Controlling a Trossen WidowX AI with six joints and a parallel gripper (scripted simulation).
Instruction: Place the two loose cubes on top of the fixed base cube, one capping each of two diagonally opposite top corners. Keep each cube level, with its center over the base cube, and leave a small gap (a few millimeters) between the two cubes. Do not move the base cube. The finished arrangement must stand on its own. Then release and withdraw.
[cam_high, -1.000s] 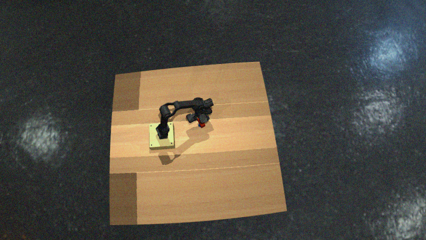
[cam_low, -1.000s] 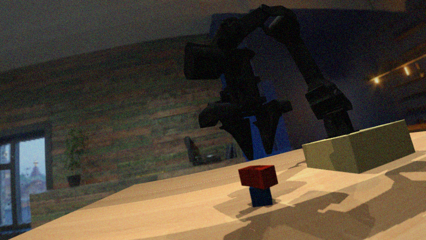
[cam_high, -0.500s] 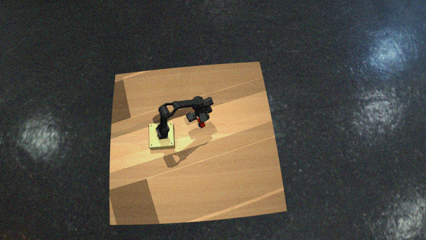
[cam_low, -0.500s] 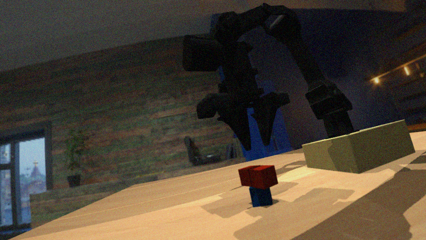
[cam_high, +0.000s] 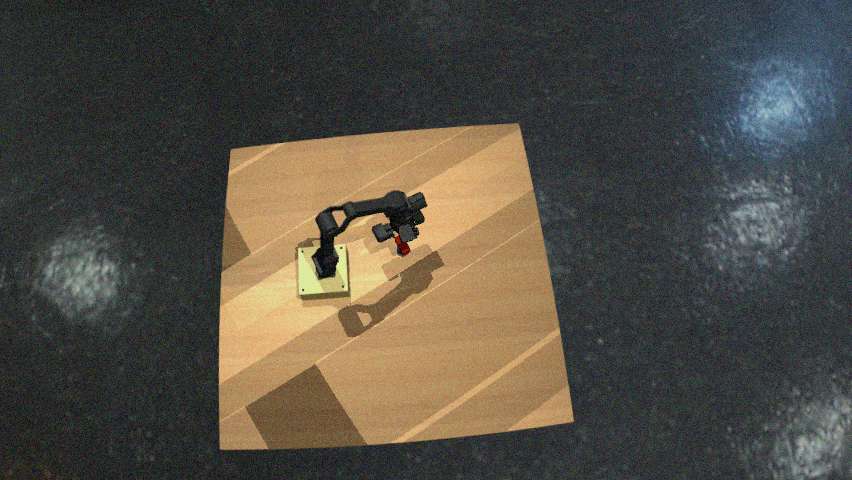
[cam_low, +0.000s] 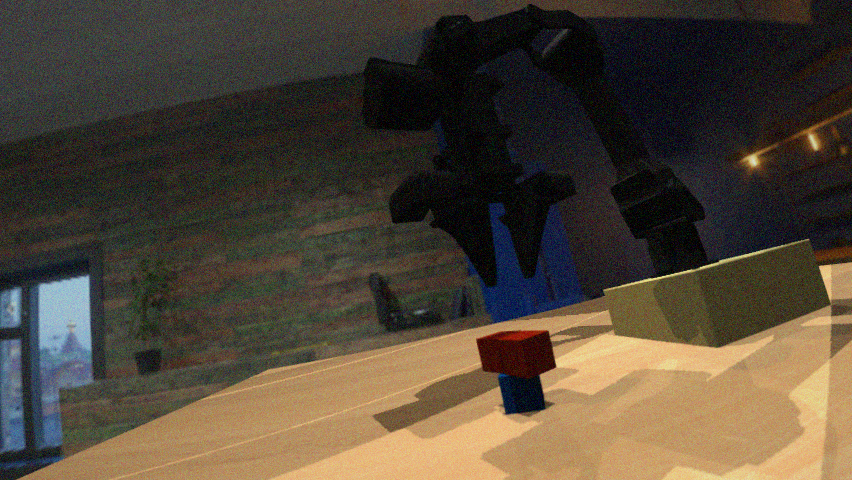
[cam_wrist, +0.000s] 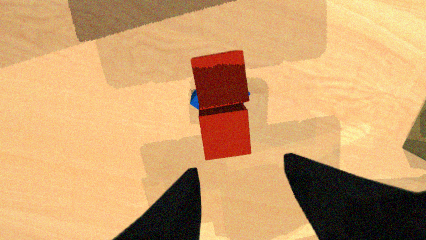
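The square bench of pale wood-grain boards (cam_high: 453, 333) (cam_low: 238, 441) (cam_wrist: 75, 135) is carrying everything. The black jointed robot arm (cam_high: 369, 206) (cam_low: 602, 113) is reaching out from its flat, pale yellow-green base plate (cam_high: 307, 289) (cam_low: 757, 292) (cam_wrist: 419, 135) and hanging over the cubes. Its black, tapering fingers (cam_high: 395, 234) (cam_low: 512, 281) are standing apart at a middling width, holding nothing, above the stack.

Two plain red cubes, the farther one in the wrist view (cam_wrist: 221, 85) and the nearer one (cam_wrist: 225, 135), are sitting side by side on the blue base cube (cam_low: 522, 393) (cam_wrist: 194, 99), which is resting on the bench. They are probably light, stiff and not fragile, but easily nudged, since each is overhanging its support. Any correction is calling for a gentle grip on two opposite upright sides, low enough to avoid tipping.

The cubes themselves are having no long axis; the red pair is forming one, running nearly up and down the wrist view with a slight slant. Their tops are looking roughly level. A narrow dark gap is showing between them, though whether it is fully open cannot be told.
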